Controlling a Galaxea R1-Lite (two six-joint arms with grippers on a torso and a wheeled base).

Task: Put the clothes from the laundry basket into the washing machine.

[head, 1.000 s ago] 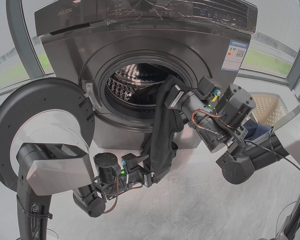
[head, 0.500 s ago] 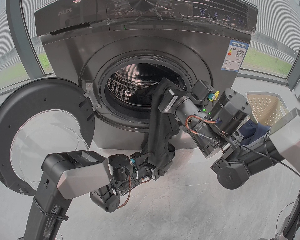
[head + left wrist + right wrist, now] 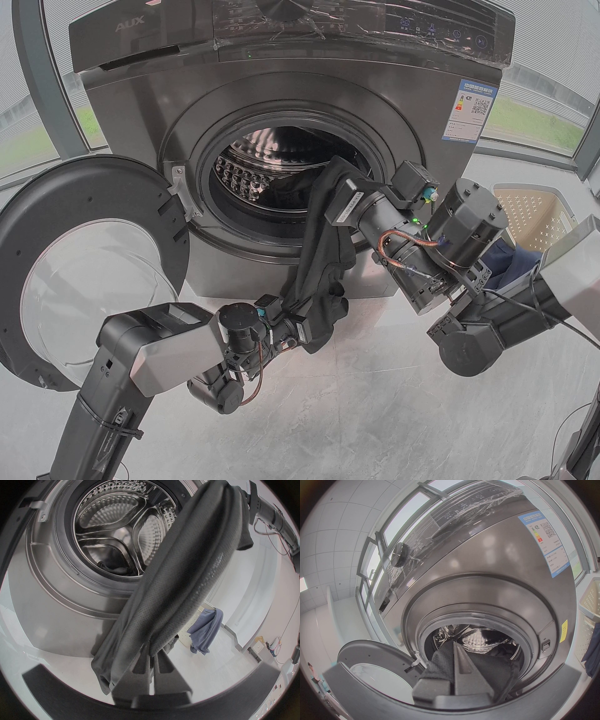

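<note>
A dark grey garment (image 3: 322, 250) hangs from the rim of the washing machine's (image 3: 400, 106) open drum mouth down toward the floor. My right gripper (image 3: 337, 187) is shut on its top end at the drum's lower right rim; the cloth (image 3: 490, 670) drapes over the fingers (image 3: 465, 670). My left gripper (image 3: 306, 328) is shut on the garment's lower end (image 3: 175, 598) well above the floor. Another dark piece (image 3: 114, 569) lies inside the drum (image 3: 125, 533). A blue garment (image 3: 509, 259) hangs over the beige laundry basket (image 3: 537, 215) at the right.
The round machine door (image 3: 81, 250) stands swung open at the left, beside my left arm. Pale floor (image 3: 375, 406) spreads in front of the machine. Windows (image 3: 550, 119) run behind it.
My left arm has swung in toward the machine and down, and its gripper has closed on the garment's lower end. My right gripper shifted a little at the drum rim with the top end.
</note>
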